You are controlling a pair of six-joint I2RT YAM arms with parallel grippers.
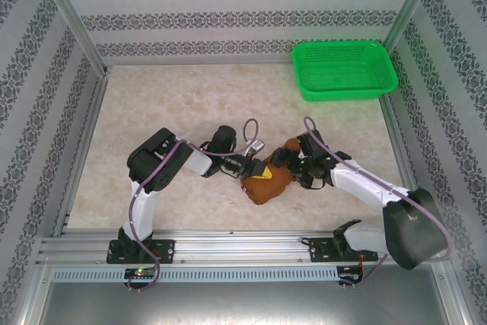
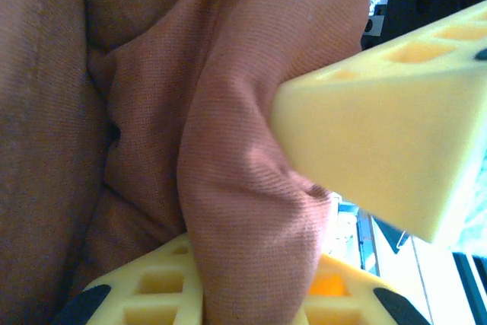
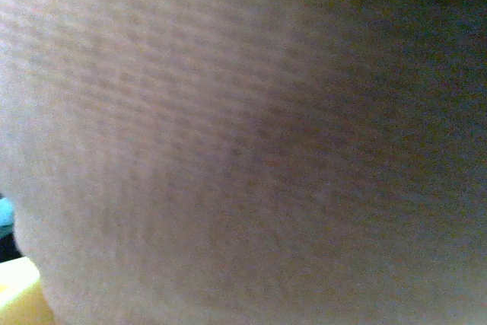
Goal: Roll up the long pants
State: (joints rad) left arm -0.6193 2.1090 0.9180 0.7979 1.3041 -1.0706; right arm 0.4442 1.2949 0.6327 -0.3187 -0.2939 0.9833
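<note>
Pants (image 1: pixel 266 182) lie bunched in a tight rust-brown roll at mid-bench (image 1: pixel 152 104), near the front edge, between both arms. Left pincer (image 1: pixel 256 168) is at the roll's left side, its yellow fingers (image 2: pixel 380 135) clamped on a thick fold of cloth. Right pincer (image 1: pixel 289 162) is pressed to the roll's right side with jaws spread wide and cloth close against its camera. Green basket (image 1: pixel 344 70) sits at the far right corner, well apart.

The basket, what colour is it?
Green: the basket shows best in the top external view.
</note>
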